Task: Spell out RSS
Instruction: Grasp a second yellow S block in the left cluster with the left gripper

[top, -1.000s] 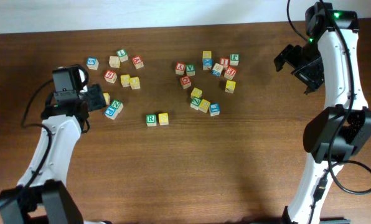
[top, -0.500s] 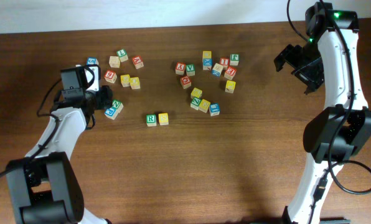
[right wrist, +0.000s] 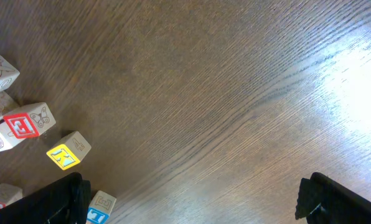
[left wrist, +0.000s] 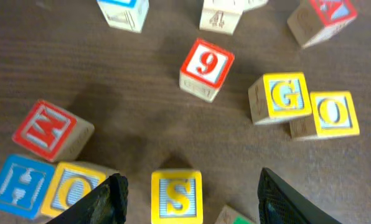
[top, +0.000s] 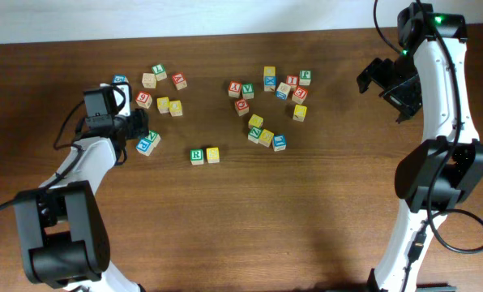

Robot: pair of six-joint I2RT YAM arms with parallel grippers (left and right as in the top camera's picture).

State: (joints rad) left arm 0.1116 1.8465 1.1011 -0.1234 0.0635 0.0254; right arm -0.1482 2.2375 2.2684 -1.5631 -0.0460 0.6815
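- The yellow S cube (left wrist: pixel 177 196) sits flat on the table (left wrist: pixel 142 118), letter up, between the fingers of your left gripper (left wrist: pixel 190 194).
- Those fingers (left wrist: pixel 108 200) stand spread, with bare wood on either side of the cube. Nothing is pinched yet.
- A green-cornered cube (left wrist: pixel 234 216) peeks in close beside the S and seems to lie inside the span of the fingers.
- Just outside the opposite finger lie a yellow O cube (left wrist: pixel 73 190) and a blue H cube (left wrist: pixel 18 183).
- Ahead of the fingertips are a red 9 cube (left wrist: pixel 206 67) and a yellow G cube (left wrist: pixel 285 96).
- I judge the step in hand to be picking up the second S.
- The R cube (top: pixel 196 156) lies well apart from your fingers on open wood, with a yellow neighbour cube (top: pixel 213 154) touching it. The neighbour's letter is too small to read from above, but I take it for the first S.
- The next move calls for you to come down square and close on the S cube's side faces alone.
- Watch the green-cornered cube, which could get trapped or nudged.
- Then lift, carry the S to the free side of the yellow neighbour, and set it down touching and in line, letter upright.
- Your right gripper (right wrist: pixel 195 199) hangs with its fingers spread wide over bare wood, holding nothing. Leave it parked.
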